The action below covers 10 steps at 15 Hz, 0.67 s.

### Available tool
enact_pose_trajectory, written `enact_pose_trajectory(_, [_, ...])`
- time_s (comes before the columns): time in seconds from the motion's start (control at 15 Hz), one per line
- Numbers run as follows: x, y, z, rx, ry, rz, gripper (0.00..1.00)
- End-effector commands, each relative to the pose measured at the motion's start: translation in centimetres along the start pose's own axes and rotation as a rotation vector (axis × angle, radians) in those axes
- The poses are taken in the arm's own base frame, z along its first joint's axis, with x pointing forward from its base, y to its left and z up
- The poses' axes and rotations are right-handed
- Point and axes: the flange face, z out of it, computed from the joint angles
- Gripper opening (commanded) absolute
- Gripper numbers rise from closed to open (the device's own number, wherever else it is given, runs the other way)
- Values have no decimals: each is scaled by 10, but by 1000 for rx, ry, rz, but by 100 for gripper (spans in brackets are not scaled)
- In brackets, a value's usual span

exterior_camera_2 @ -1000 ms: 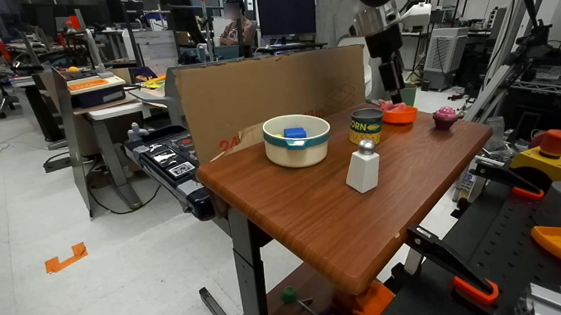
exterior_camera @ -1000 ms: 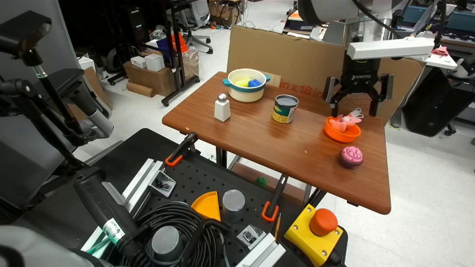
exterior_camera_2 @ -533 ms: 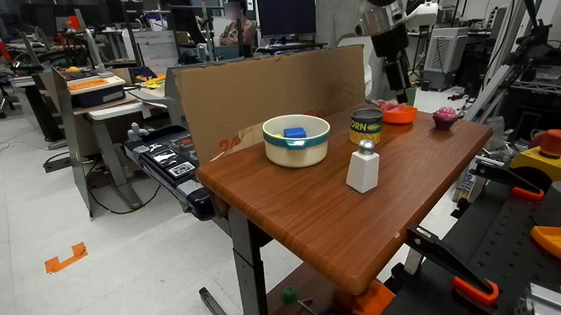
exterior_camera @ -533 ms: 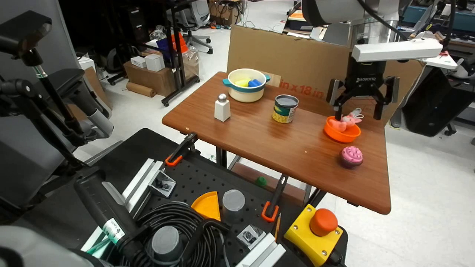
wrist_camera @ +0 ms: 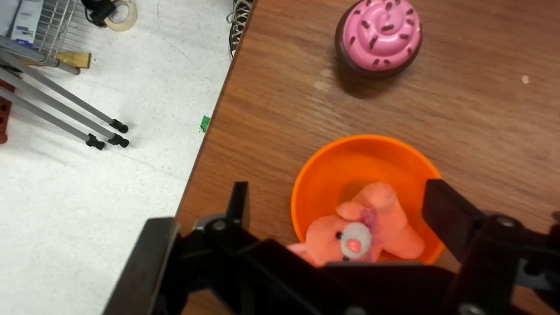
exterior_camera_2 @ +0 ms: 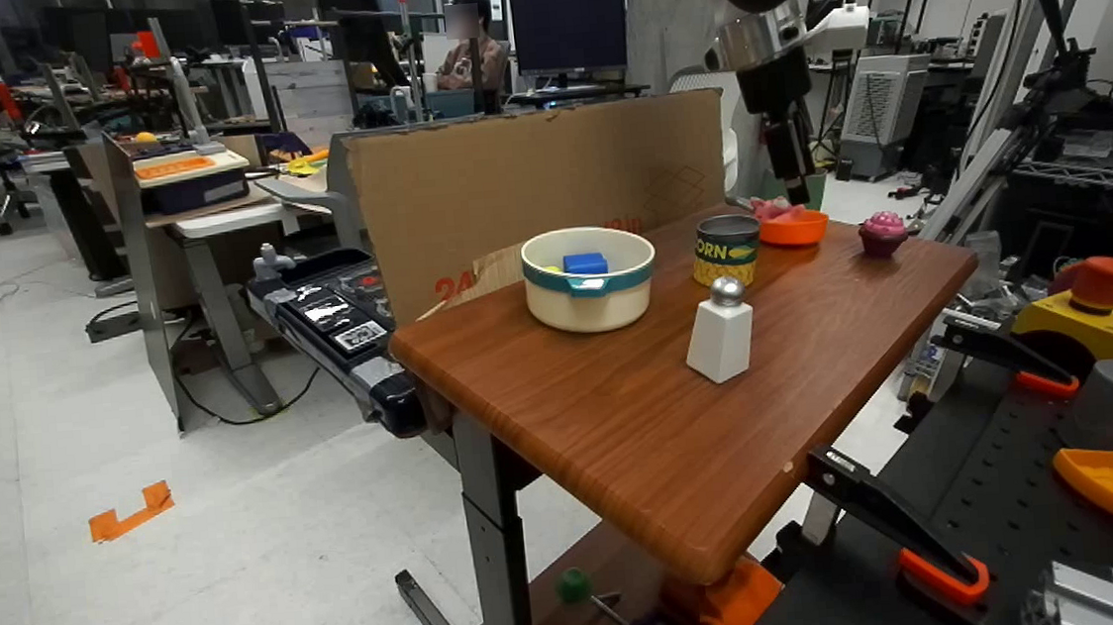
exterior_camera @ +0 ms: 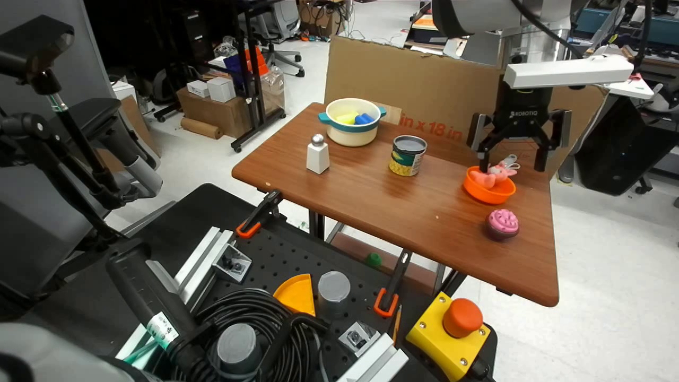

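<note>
My gripper is open and empty, pointing down above the orange bowl near the table's end. A pink plush toy with a white muzzle lies in the bowl, its head over the rim. In the wrist view the toy and bowl sit between the spread fingers; part of the toy's head is hidden by the gripper. The fingers appear apart from the toy. A pink-topped toy cupcake stands beside the bowl; it also shows in the wrist view.
A corn can, a white shaker and a cream pot holding blue and yellow items stand farther along the wooden table. A cardboard sheet stands along the back edge. Clamps grip the front edge.
Between one second and half a second ago my gripper shifted slightly right and a little down in an exterior view. Since then it has stayed still. The objects have not moved.
</note>
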Motion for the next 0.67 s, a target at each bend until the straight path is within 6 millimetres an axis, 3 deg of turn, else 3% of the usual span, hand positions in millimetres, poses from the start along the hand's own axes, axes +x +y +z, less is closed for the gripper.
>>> enact_pose_trajectory(0.0, [0, 5, -4, -2, 8, -17, 100])
enact_pose_trajectory(0.6, [1, 7, -6, -3, 9, -39, 100])
